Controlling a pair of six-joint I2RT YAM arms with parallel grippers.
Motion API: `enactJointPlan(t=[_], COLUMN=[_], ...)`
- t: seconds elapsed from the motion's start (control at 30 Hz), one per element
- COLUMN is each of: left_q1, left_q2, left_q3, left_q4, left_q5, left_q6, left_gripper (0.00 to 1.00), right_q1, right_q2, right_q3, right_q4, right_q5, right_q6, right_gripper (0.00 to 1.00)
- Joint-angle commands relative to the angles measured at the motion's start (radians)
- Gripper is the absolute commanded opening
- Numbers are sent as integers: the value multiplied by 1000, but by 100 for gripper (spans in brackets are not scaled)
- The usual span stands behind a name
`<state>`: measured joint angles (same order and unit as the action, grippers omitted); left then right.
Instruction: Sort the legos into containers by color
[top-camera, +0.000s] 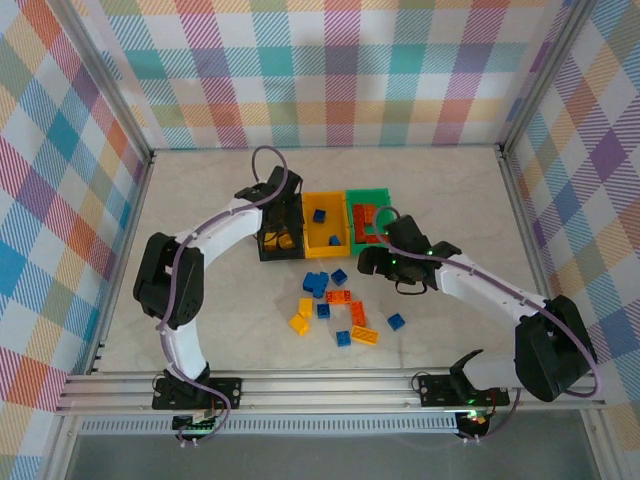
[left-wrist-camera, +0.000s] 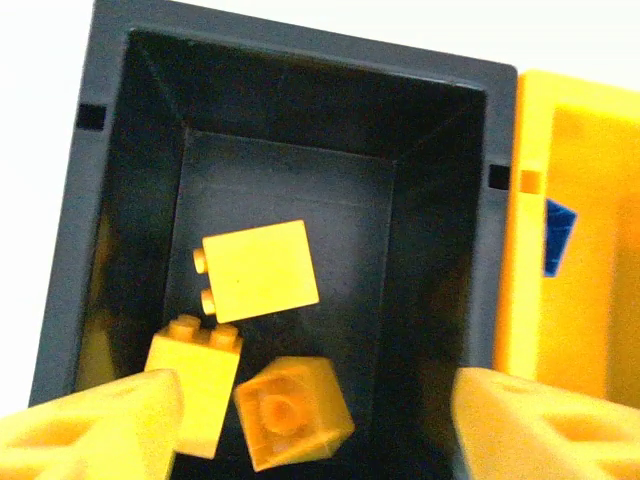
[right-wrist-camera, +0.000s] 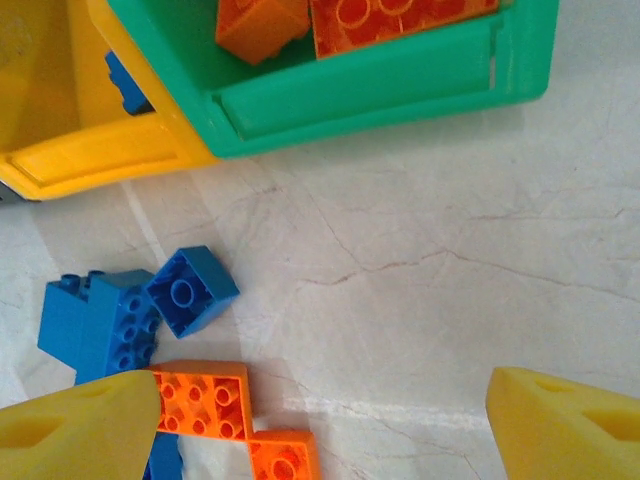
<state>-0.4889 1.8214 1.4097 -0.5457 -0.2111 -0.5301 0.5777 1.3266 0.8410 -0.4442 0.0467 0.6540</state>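
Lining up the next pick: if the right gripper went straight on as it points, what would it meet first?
Likely the bare table; the right gripper is open over it, orange bricks just off to one side.

No legible text, labels, brands, numbers or signs appear on any surface in the views.

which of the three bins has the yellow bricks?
The black plastic bin, leftmost in the top view: three yellow studded bricks lie inside. The yellow-orange bin holds blue bricks, the green bin orange-red ones.
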Motion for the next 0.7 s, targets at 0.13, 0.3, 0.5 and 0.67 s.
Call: enactJointPlan(t=[0.13, 0.3, 0.5, 0.67], left_q1=[-105, -247, -385, -484], left_q2=[-347, -553, -647, -619], left_q3=[-210, -405, -640, -715], left_q4=[41, 16, -47, 8], left_q5=[101, 119, 95, 104], left_q6=[-48, -74, -141, -109], left_gripper=[100, 100, 95, 96], right_q1=[45, 87, 96, 97], right_q2=[-16, -47, -105, -111], right_q3=[-41, -104, -164, -152], right_q4=[-57, -86, -78, -89], right_q5=[-40, -36, -21, -3], right_q6=[-30, -7, 43, 47], right_gripper=[85, 85, 85, 85])
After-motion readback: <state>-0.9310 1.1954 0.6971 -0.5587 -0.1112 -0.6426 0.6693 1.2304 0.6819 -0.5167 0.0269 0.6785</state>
